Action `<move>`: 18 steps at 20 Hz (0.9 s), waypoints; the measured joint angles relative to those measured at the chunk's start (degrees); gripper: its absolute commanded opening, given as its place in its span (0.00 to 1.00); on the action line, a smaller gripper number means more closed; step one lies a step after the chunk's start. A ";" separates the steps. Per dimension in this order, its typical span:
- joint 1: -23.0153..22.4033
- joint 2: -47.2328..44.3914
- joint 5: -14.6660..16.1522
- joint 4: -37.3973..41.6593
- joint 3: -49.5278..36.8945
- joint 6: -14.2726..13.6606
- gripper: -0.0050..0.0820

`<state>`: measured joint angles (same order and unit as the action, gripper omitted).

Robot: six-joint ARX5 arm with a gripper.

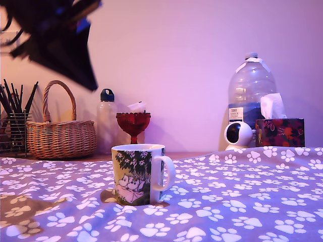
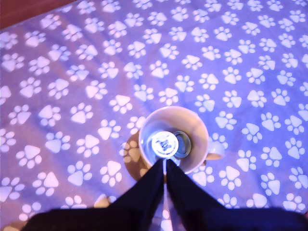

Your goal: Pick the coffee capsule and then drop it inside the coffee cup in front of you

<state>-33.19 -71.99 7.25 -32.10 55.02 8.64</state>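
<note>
The coffee cup [image 1: 137, 174], a white mug printed with green foliage and pale cartoon figures, stands upright on the paw-print cloth, its handle toward the exterior view's right. In the wrist view I look straight down into the cup [image 2: 197, 130]. The coffee capsule [image 2: 163, 143] lies inside it, foil face up, and is hidden in the exterior view. My gripper [image 2: 164, 162] hangs high above the cup with its dark fingers [image 2: 147, 190] closed together and nothing between them. In the exterior view the gripper [image 1: 87, 75] is a dark blurred shape at the upper left.
A purple paw-print cloth [image 1: 242, 201] covers the table. Along the back stand a pencil holder [image 1: 12, 128], a wicker basket [image 1: 60, 136], a bottle [image 1: 106, 121], a red glass goblet [image 1: 133, 123], a large water jug [image 1: 251, 91], a small white camera [image 1: 237, 135] and a tissue box [image 1: 280, 131].
</note>
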 measured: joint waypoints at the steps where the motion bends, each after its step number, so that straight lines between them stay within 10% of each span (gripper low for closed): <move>1: 0.11 0.00 0.17 0.46 -1.29 0.39 0.03; 18: 6.29 8.92 -0.26 -1.33 -8.66 4.31 0.03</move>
<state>-26.89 -63.07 6.98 -33.43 46.37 12.95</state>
